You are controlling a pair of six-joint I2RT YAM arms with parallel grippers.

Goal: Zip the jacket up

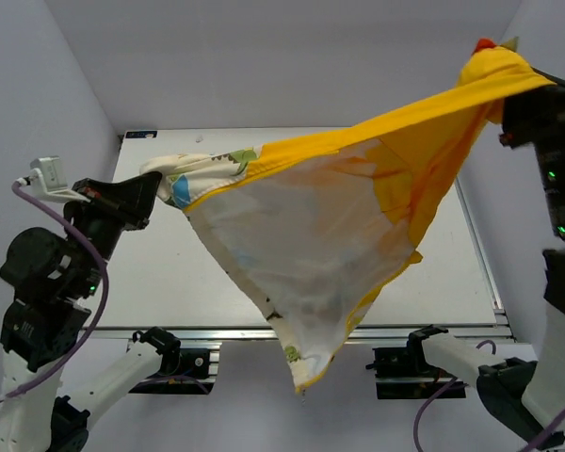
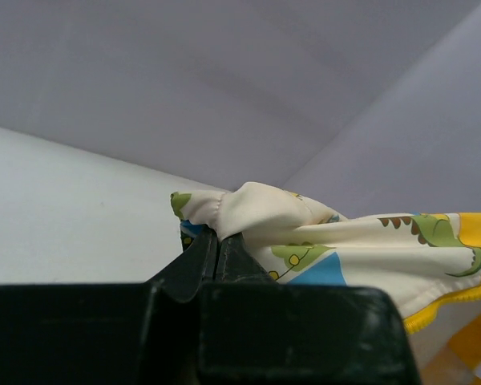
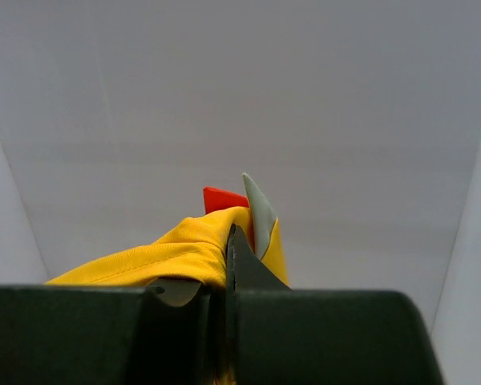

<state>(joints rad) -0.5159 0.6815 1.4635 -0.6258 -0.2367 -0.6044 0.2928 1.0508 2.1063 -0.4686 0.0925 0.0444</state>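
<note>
The jacket point(image 1: 311, 235) hangs stretched in the air above the table, cream printed fabric at left, yellow-orange lining and hood at upper right, its lowest corner drooping past the table's front edge. My left gripper point(image 1: 151, 202) is shut on a bunched cream hem corner point(image 2: 256, 212) at the left. My right gripper point(image 1: 513, 89) is shut on the yellow hood point(image 3: 184, 253), held high at the right; a red tab point(image 3: 223, 198) and a grey spike point(image 3: 260, 208) stick up from the hood. The zipper is not clearly visible.
The white table point(image 1: 169, 273) lies under the jacket, with a metal rail point(image 1: 217, 332) along its front edge. White walls enclose the left, back and right. Both arm bases point(image 1: 169, 353) sit below the front edge.
</note>
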